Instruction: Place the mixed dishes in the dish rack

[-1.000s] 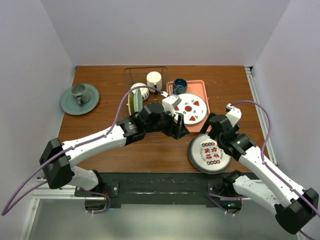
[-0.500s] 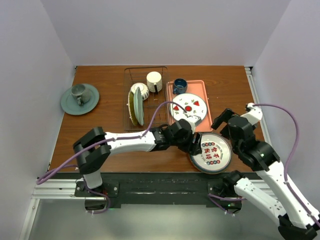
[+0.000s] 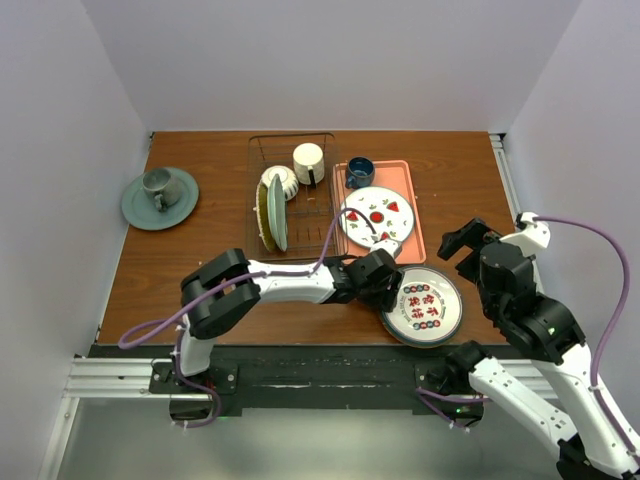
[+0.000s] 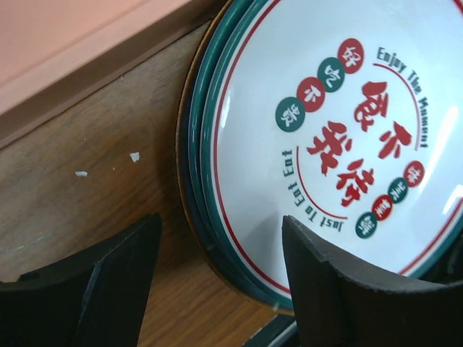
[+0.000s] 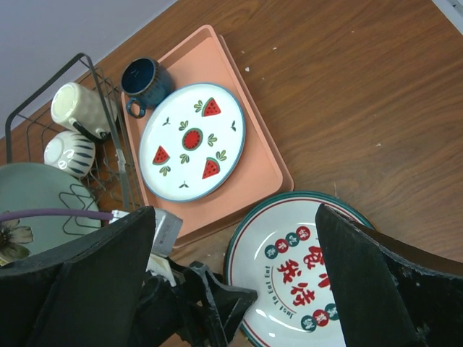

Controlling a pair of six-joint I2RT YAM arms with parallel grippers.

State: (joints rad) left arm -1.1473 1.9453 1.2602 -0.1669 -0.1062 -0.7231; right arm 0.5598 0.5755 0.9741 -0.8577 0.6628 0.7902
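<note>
The teal-rimmed plates (image 3: pixel 428 310) lie stacked on the table at the front right, white centre with red writing up. My left gripper (image 3: pixel 397 292) is open, low at the stack's left rim. In the left wrist view (image 4: pixel 221 230) one finger (image 4: pixel 347 289) is over the plate (image 4: pixel 318 108) and the other (image 4: pixel 94 282) over the wood. My right gripper (image 3: pixel 466 240) is open and empty, raised right of the stack (image 5: pixel 304 278). The dish rack (image 3: pixel 322 140) holds the cream bowl (image 3: pixel 279 182), cream mug (image 3: pixel 308 161), yellow plate (image 3: pixel 262 215) and mint-green plate (image 3: pixel 277 212).
A pink tray (image 3: pixel 403 178) right of the rack carries the watermelon plate (image 3: pixel 377 217) and a dark blue mug (image 3: pixel 360 172). A grey-green cup on a saucer (image 3: pixel 160 195) sits at the far left. The stack lies near the table's front edge.
My left gripper moved from beside the tray down and right to the plate stack's left rim. My right arm drew back to the right, off the stack.
</note>
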